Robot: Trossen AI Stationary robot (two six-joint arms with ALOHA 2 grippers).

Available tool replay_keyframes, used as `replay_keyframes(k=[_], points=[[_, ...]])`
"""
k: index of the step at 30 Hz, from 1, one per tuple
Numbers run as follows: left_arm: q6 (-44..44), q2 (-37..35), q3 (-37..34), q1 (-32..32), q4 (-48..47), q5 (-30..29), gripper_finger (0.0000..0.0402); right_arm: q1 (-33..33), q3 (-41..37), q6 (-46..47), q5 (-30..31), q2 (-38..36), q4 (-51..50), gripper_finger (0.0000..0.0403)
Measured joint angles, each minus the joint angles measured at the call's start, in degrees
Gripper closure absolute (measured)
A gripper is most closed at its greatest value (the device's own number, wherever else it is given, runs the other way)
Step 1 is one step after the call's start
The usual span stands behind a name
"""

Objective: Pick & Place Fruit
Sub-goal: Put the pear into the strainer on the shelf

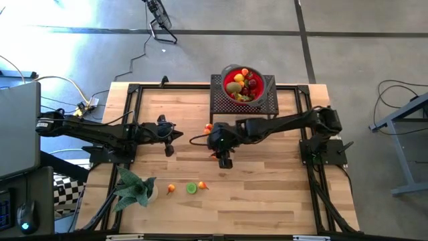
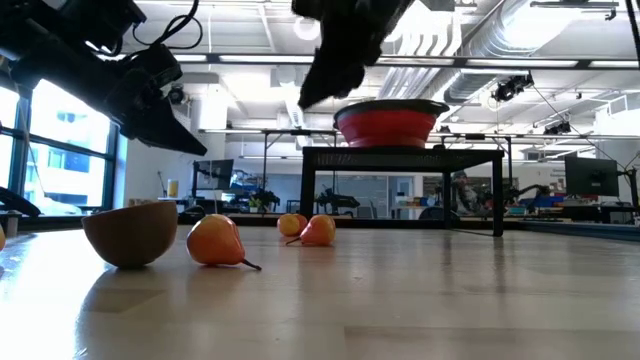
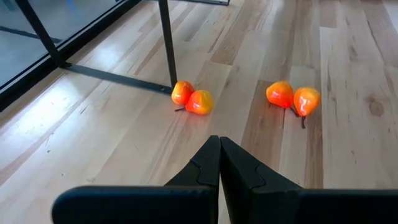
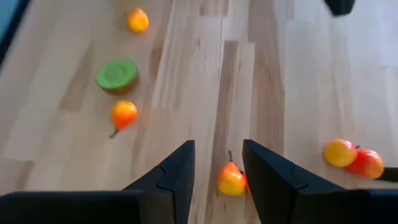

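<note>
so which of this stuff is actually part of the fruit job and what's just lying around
Job:
- loose fruit on the table
- orange fruit below the open right gripper
- fruit in the red bowl

Lying about:
- leafy plant
- left gripper, shut, idle

Left arm: we see it stretched from the table's left edge toward the middle.
Left gripper (image 3: 219,163): our fingers are pressed together.
Right arm: we reach in from the right.
Right gripper (image 4: 217,171): fingers parted, pointing down over the tabletop.
</note>
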Motion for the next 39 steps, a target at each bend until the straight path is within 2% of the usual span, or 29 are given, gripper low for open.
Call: replay_keyframes(k=[14, 18, 22, 29, 32, 39], points=[[1.57, 0.00, 0.00, 0.00, -0.40, -0.02, 0.0396, 0.00, 0.00, -1.17, 0.27, 8.52, -1.15, 0.0275], [1.57, 0.00, 0.00, 0.01, -0.40, -0.02, 0.0396, 0.00, 0.00, -1.30, 3.94, 10.47, -1.34, 0.0275], [1.57, 0.00, 0.00, 0.00, -0.39, -0.02, 0.0396, -0.01, 0.01, -1.32, 6.04, 10.72, -1.35, 0.0275], [1.57, 0.00, 0.00, 0.00, -0.39, -0.04, 0.0396, -0.02, 0.02, -0.99, 5.71, 10.70, -1.71, 0.0274], [1.57, 0.00, 0.00, 0.00, -0.39, -0.04, 0.0396, 0.04, 0.01, -1.06, 6.13, 11.51, -1.78, 0.0262], [1.57, -0.02, 0.00, 0.00, -0.41, -0.07, 0.0396, 0.13, 0.00, -0.93, 6.20, 12.10, -2.77, 0.0202]])
